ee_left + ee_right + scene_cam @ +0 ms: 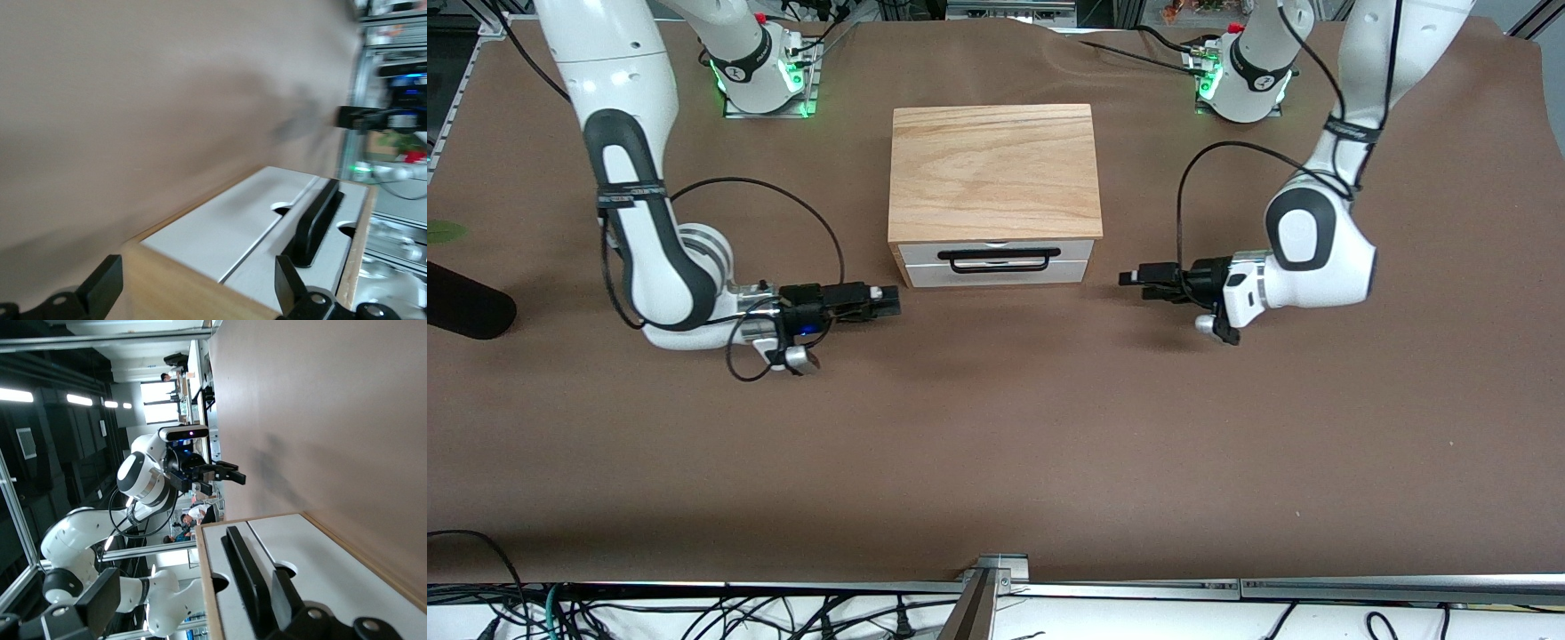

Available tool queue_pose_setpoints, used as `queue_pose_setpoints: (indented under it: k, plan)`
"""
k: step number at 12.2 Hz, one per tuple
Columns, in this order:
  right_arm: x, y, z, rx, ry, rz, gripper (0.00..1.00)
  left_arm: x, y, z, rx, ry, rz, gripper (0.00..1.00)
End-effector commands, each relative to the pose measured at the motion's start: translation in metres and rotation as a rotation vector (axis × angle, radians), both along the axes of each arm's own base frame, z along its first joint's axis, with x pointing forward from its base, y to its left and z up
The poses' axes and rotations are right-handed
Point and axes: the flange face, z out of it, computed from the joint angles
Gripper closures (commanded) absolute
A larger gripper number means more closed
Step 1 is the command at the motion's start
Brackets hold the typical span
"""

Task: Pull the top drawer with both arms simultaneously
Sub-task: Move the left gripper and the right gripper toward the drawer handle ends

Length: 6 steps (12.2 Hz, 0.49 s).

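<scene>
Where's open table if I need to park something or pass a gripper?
The widest free patch lies in front of the top drawer, nearer the camera than both grippers. It is crowded beside the drawer front, where the right gripper and left gripper, both open, flank the box.

Light grained-wood box (994, 169), matt tabletop (996, 427)

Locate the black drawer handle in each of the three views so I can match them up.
Front view: the handle runs across the white drawer fronts, low on the wooden box.
Left wrist view: the handle shows as a slanted black bar.
Right wrist view: the handle shows as a black bar.
Shared landmark: the white drawer fronts.
</scene>
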Motion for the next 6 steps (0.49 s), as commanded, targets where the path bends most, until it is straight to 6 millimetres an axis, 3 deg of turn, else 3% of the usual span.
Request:
queue_pose_setpoints:
  k: [1, 4, 6]
  plan:
    - [-0.012, 0.01, -0.024, 0.054, -0.066, -0.012, 0.0, -0.02, -0.021, -0.017, -0.145, -0.108, 0.002, 0.0]
    - [-0.037, 0.04, -0.038, 0.112, -0.09, -0.026, 0.0, -0.036, -0.039, -0.04, -0.294, -0.232, 0.013, 0.0]
    - [-0.049, 0.052, -0.045, 0.121, -0.129, -0.003, 0.0, -0.04, -0.056, -0.041, -0.358, -0.296, 0.017, 0.0]
